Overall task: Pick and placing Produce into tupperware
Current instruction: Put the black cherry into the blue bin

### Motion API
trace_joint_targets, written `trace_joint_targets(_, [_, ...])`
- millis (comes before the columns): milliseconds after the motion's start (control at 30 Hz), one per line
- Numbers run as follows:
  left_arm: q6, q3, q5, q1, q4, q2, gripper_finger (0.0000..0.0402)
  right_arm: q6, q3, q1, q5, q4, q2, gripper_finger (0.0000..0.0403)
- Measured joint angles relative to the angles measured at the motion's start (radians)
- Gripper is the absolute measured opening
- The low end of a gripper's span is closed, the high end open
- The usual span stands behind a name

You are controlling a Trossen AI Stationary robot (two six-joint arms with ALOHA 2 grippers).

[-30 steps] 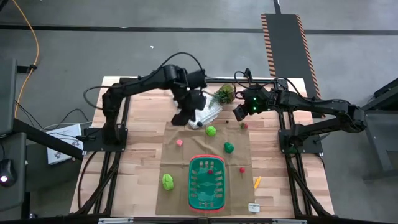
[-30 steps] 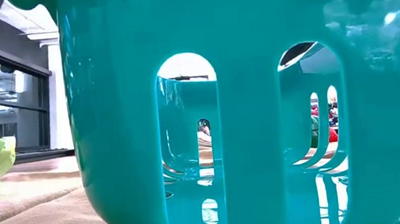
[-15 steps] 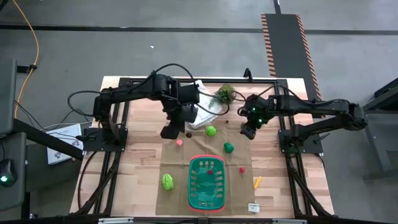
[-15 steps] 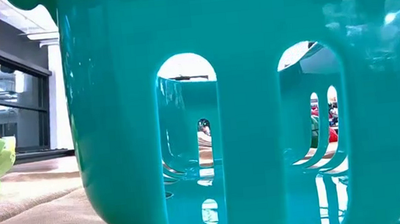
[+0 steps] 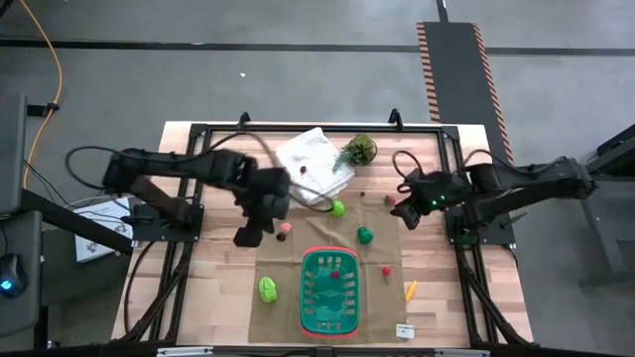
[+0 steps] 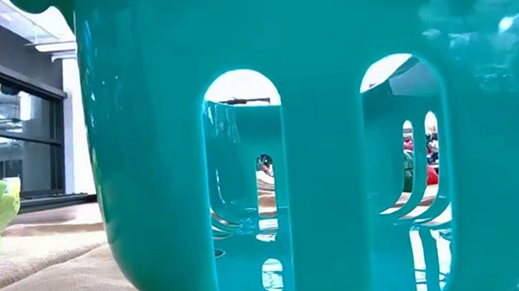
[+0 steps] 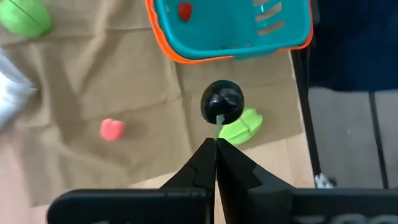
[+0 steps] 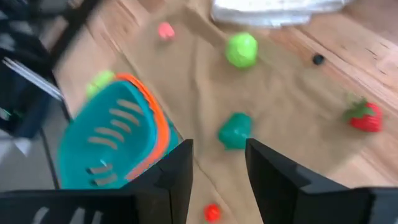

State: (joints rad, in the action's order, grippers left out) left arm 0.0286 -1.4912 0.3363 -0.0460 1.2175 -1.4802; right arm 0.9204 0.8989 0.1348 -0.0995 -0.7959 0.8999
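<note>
The left gripper (image 7: 216, 163) is above the left part of the brown paper sheet (image 5: 298, 233), and its two dark fingers are pressed together on the thin green stem of a small black round fruit (image 7: 222, 101), which hangs just beyond the fingertips. The right gripper (image 8: 217, 163) is over the right side of the table, near the small red strawberry (image 5: 391, 201); its fingers stand apart with a clear gap, and nothing is between them. The rectangular green plastic basket with slotted bottom and orange-red rim (image 5: 330, 289) sits on the near part of the paper, and one tiny red piece (image 5: 336, 274) lies inside it. Around the basket, on the paper, there are a light green leafy vegetable (image 5: 268, 290) at its left, a small pink piece (image 5: 285, 227), a bright green round fruit (image 5: 337, 208), a dark green pepper-like piece (image 5: 366, 235) and another small red piece (image 5: 386, 270). An orange carrot-like piece (image 5: 410, 290) lies on the bare wooden table (image 5: 218, 268) at the right of the basket. At the far side are a folded white cloth (image 5: 315, 159) and a small leafy green plant (image 5: 359, 150).
</note>
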Motion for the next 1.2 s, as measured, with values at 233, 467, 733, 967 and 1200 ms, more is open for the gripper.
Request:
trace_joint_targets(233, [-0.308,0.364,-0.135,0.141,-0.454,0.252,0.0,0.14,0.0,0.184,-0.18,0.193,0.029,0.0138])
trace_joint_targets(467, [-0.377,0.485,-0.346,0.279,-0.832,0.309,0.0,0.23,0.0,0.347,-0.284,0.293,0.119,0.0138])
trace_joint_targets(733, [-0.424,0.487,-0.455,0.363,-0.989,0.143,0.0,0.372,0.0,0.514,-0.419,0.278,0.242,0.0138])
trace_joint_targets(967, [-0.427,0.381,-0.51,0.38,-1.034,-0.056,0.0,0.493,0.0,0.615,-0.45,0.125,0.256,0.0138])
trace_joint_targets(1200, [-0.422,0.187,-0.5,0.379,-0.885,-0.233,0.0,0.572,0.001,0.72,-0.455,0.05,0.242,0.0138])
